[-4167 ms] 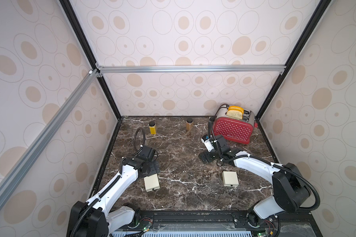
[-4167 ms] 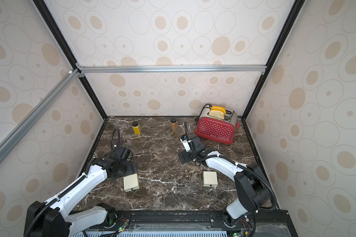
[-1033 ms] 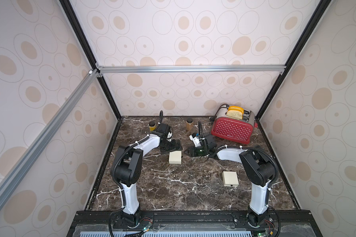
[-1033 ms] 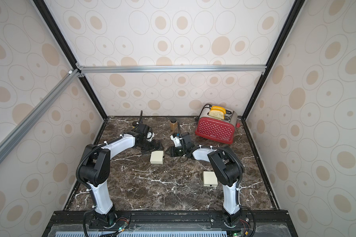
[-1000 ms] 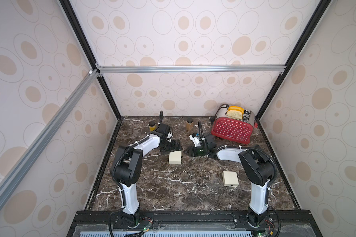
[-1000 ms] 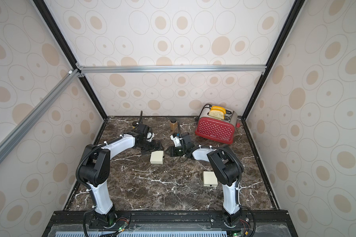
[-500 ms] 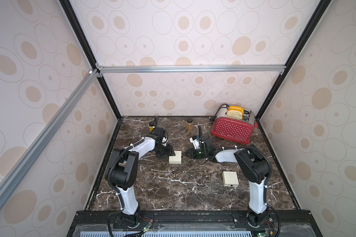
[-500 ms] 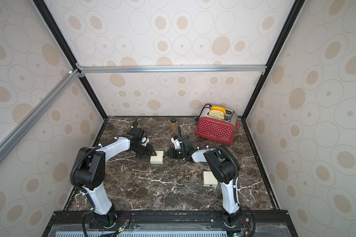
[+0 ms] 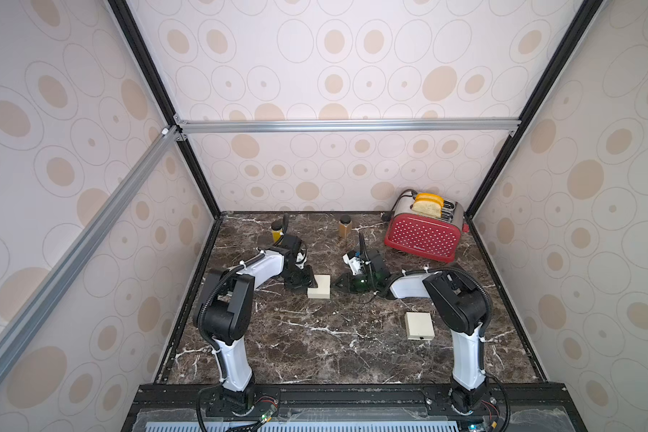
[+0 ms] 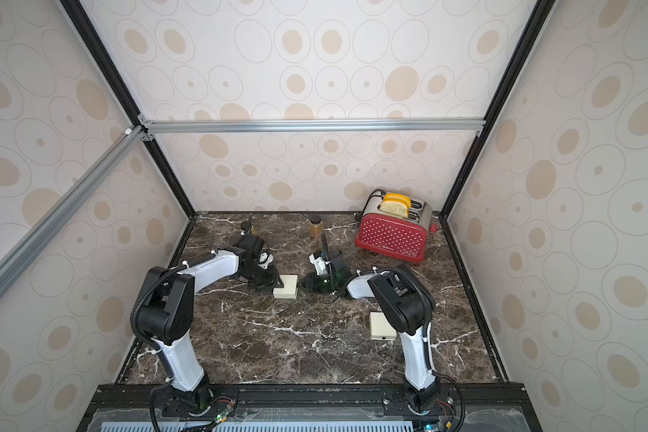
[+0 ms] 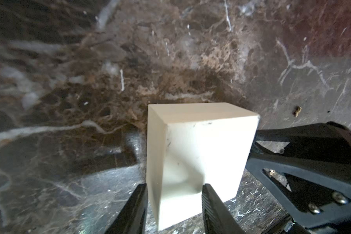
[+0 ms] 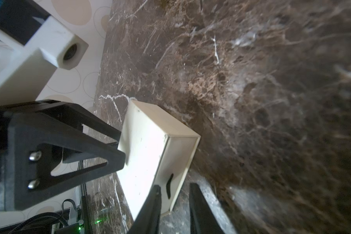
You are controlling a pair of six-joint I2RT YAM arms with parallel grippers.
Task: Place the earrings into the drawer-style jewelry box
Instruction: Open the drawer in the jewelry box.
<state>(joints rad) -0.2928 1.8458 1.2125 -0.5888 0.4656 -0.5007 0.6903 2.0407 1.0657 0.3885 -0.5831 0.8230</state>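
Note:
The cream drawer-style jewelry box lies mid-table between both grippers. My left gripper is closing on its left corner, one finger on the side face and the other over the top. My right gripper stands narrowly open at the drawer front, whose slot handle shows in the gap. The drawer is closed. The earrings are out of view. A tiny brownish speck lies on the marble, too small to tell what it is.
A second flat cream box lies at the front right. A red toaster with toast stands at the back right. Two small jars stand along the back wall. Patterned walls close in three sides.
Since four seconds ago the box has moved from the front left to mid-table. In the last second my left gripper slid to its left corner and is closing there, and my right jaws narrowed.

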